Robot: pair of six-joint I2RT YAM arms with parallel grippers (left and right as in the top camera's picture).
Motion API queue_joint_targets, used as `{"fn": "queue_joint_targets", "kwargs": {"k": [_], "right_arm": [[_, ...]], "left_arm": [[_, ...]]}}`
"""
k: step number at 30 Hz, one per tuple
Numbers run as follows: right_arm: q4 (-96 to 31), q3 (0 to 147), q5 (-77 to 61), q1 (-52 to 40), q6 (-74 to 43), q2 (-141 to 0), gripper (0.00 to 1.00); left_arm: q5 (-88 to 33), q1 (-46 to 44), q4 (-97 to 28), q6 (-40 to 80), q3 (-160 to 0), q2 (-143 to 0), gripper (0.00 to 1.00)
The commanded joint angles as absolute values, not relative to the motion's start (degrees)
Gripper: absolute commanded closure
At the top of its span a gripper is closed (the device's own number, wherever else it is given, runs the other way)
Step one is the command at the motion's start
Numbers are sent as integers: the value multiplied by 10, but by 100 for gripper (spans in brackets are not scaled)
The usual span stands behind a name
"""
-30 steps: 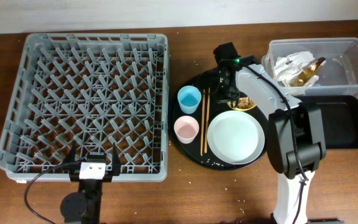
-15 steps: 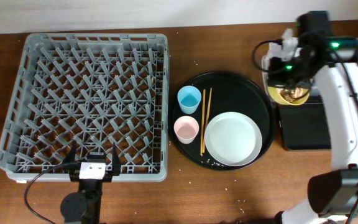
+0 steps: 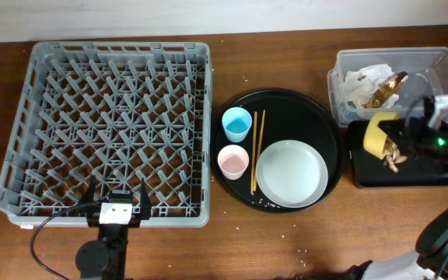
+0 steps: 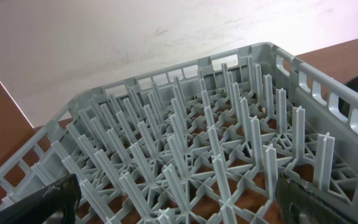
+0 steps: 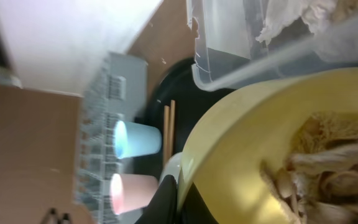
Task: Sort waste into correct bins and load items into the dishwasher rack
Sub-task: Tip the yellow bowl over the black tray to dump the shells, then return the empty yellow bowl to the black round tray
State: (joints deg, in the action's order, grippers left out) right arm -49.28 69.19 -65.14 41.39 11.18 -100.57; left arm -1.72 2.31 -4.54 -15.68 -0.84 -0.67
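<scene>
Two arms sit at the table, but only one is working. At far left, the left gripper (image 3: 116, 197) hangs spread wide and empty at the near edge of the dishwasher rack (image 3: 22, 117). The round black tray (image 3: 286, 105) carries the light blue cup (image 3: 236, 123), pink cup (image 3: 232, 161), chopsticks (image 3: 255, 152) and plate (image 3: 290, 173). Further right, the right gripper (image 5: 178, 198) pinches the rim of the yellow bowl (image 3: 378, 134). The bowl is tipped over the shallow black tray (image 3: 411, 173) beside the clear tub (image 3: 395, 53), and food scraps (image 3: 393, 158) are spilling out. Dumping the scraps appears to be the step in hand. The next move calls for emptying the bowl fully, then setting it back on the round black tray.
</scene>
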Motion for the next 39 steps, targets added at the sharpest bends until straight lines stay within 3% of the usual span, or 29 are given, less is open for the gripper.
{"fn": "queue_joint_targets", "kwargs": {"k": [1, 6, 11, 23, 27, 31, 32, 36, 39], "right_arm": [[-473, 653, -785, 465, 122, -1004, 96], [-473, 635, -888, 527, 115, -1009, 96], [-470, 635, -889, 556, 42, -1009, 96], [-359, 635, -840, 560, -165, -1009, 96], [-344, 637, -884, 551, -149, -1006, 96], [-335, 642, -873, 465, -108, -951, 96], [-325, 656, -820, 408, -108, -916, 96], [-323, 728, -524, 179, -129, -852, 96], [-318, 755, -175, -17, -129, -869, 96]], "left_arm": [[-18, 20, -46, -166, -5, -4, 1], [-18, 20, -46, -166, -5, -4, 1], [-18, 20, -46, -166, -5, -4, 1], [-18, 20, -46, -166, -5, -4, 1], [-18, 20, -46, -166, -5, -4, 1], [-18, 20, -46, -166, -5, -4, 1], [-18, 20, -46, -166, -5, -4, 1], [-18, 20, -46, -166, -5, -4, 1], [-18, 20, -46, -166, -5, -4, 1]]}}
